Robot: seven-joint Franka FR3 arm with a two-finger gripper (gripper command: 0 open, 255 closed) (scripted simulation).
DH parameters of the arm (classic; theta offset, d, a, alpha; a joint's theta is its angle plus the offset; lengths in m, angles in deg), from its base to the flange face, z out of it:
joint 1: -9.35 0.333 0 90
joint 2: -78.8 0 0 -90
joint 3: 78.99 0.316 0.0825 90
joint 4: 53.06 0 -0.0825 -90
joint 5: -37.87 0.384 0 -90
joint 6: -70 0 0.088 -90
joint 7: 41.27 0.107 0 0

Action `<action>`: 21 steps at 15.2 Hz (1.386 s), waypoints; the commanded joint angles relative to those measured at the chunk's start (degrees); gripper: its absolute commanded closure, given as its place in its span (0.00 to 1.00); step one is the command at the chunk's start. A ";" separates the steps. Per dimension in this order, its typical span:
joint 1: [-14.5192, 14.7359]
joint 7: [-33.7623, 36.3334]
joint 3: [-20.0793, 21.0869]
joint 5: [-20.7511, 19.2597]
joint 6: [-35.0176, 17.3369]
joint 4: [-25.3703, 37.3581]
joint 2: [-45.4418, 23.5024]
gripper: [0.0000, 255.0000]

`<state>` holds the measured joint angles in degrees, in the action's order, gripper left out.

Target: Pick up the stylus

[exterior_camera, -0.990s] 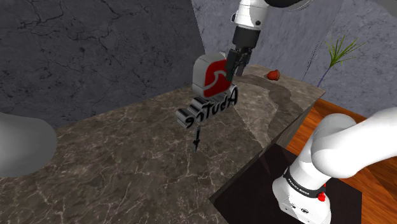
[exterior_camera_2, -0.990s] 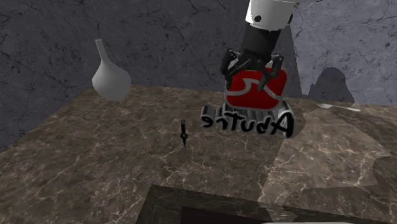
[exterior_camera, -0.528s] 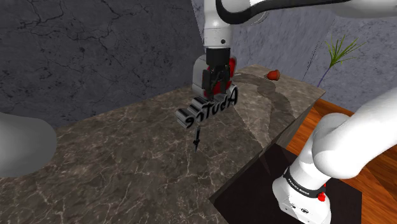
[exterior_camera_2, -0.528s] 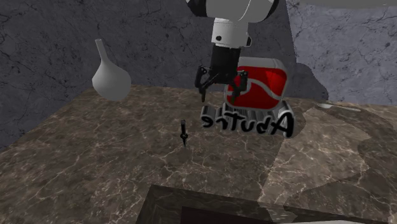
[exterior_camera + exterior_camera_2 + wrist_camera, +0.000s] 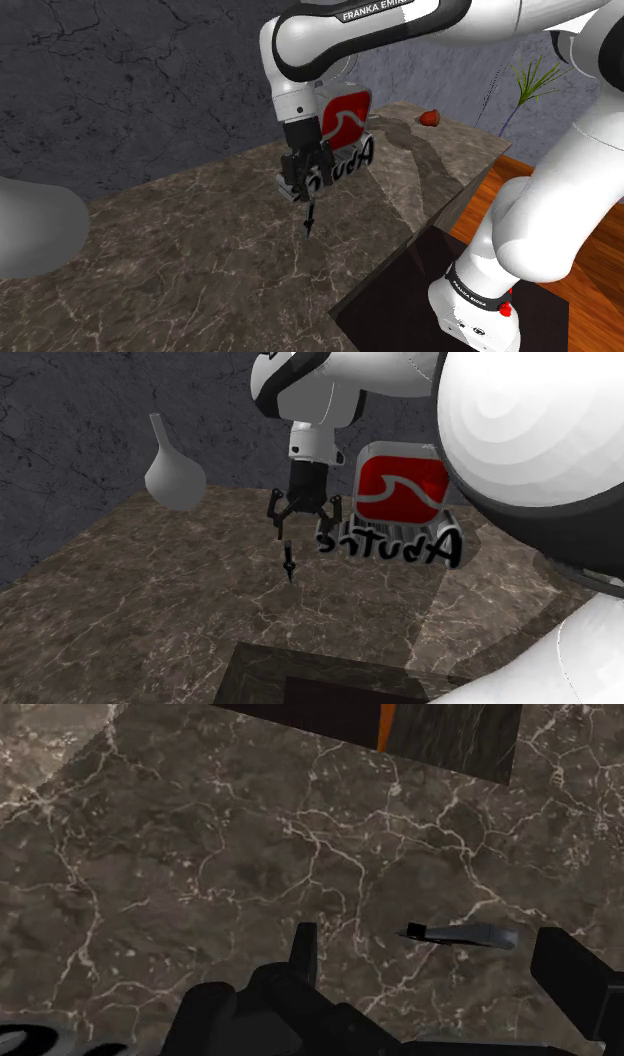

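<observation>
stylus [image 5: 309,218] detail too small, sign [image 5: 348,112] partly behind arm [image 5: 300,60]

stylus [image 5: 309,218] | slim, dark, pointed | standing upright on marble countertop [image 5: 200,250]

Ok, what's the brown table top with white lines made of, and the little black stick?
The brown table top looks like marble: pale veins branch across it. The thin black stylus is smooth with a grey sheen; plastic or metal, hard to tell.

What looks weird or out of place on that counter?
Nothing looks spilled or broken. The oddity is the red logo block with big black letters on the dark veined counter: the lettering reads backwards in the second exterior view. The thin dark stylus stands upright near it.
</observation>
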<state>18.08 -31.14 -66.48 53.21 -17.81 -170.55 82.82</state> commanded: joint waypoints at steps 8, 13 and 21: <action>1.59 1.56 1.61 1.32 -3.07 0.14 -8.10 0.00; 1.60 1.27 1.60 1.24 -4.24 -0.65 -8.53 1.00; 1.64 1.35 1.63 1.25 -4.19 -0.50 -8.61 1.00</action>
<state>19.70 -29.83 -64.85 54.46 -22.02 -171.10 74.25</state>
